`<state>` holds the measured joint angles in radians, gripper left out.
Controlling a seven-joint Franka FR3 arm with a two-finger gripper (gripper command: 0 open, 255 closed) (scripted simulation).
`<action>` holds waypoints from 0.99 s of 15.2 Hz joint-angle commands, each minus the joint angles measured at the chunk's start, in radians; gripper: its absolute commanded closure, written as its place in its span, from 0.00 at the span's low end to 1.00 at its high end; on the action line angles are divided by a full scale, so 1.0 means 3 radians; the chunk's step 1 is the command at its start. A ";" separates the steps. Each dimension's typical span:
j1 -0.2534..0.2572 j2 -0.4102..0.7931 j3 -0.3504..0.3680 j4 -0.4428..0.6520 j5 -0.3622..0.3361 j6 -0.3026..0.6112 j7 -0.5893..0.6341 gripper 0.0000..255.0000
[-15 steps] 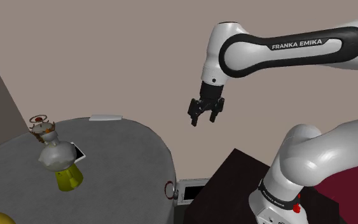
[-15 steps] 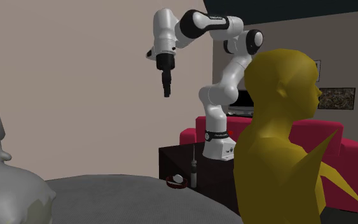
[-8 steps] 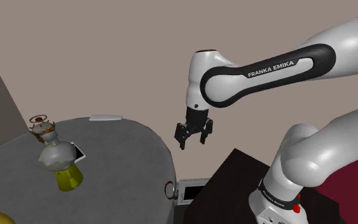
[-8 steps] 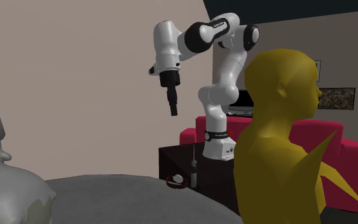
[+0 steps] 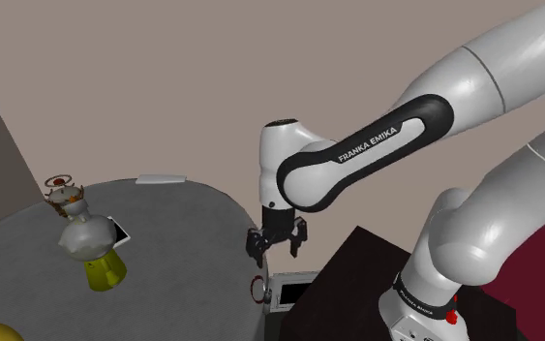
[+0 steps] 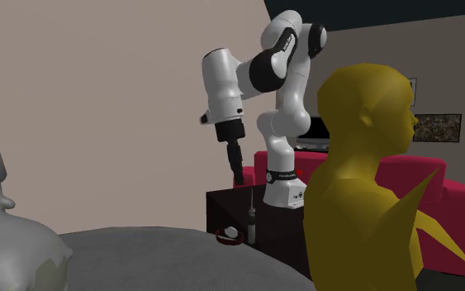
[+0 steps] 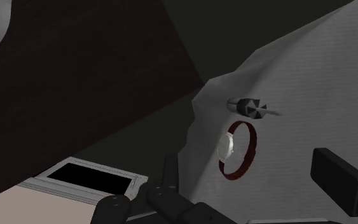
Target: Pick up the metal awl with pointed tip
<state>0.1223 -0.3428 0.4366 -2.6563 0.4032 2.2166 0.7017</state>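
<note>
- Gripper [image 5: 277, 246] is open and empty, its two fingers spread wide. It hangs tilted over the edge of the grey tabletop [image 5: 164, 232] on the stand's side, a little above the awl and touching nothing.
- My read is that this is the approach and nothing is grasped yet. To do it well, I'd square the gripper up over the awl and put one finger on each side of the dark handle. Then I'd come down slowly so the spike passes between the fingers instead of into a pad.
- Going left to right in the second exterior view, first comes the red-banded watch [image 6: 230, 234], lying at the tabletop's edge just beside the awl. I can't tell if they touch. I'd keep the near finger clear of it, since a nudge there could knock the awl over.
- Next is the awl [image 6: 251, 221] itself, standing upright by that same edge with its point up.
- Then there's the dark stand [image 6: 222, 207], close behind it, so there's not much room to swing in from that side. Coming from above looks safest.
- The awl is tall and skinny and probably tips easily. I'd grip it around the middle of the handle, close gently, then lift straight up.
- Looks-wise, it has a slim dark handle as the fat part and a thin grey shaft narrowing to a fine point.
- From the wrist view the awl [image 7: 250, 107] shows nearly end-on. It's a dark round with paler wedges, and the needle tip pokes out to one side.
</note>
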 commanded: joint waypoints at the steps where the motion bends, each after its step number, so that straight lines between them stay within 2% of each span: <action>1: 0.0027 0.0261 0.0126 0.0036 0.0033 0.0183 0.0160 0.00; 4: 0.0049 0.0626 0.0263 0.0121 0.0015 0.0403 0.0372 0.00; 11: 0.0037 0.0985 0.0301 0.0059 -0.0061 0.0813 0.0388 0.00; 13: 0.0037 0.1016 0.0302 0.0056 -0.0070 0.0846 0.0391 0.00; 14: 0.0041 0.1009 0.0305 0.0054 -0.0065 0.0842 0.0394 1.00; 15: 0.0041 0.1008 0.0305 0.0056 -0.0065 0.0840 0.0394 1.00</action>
<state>0.1345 -0.0421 0.5279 -2.6394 0.3840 2.4664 0.8196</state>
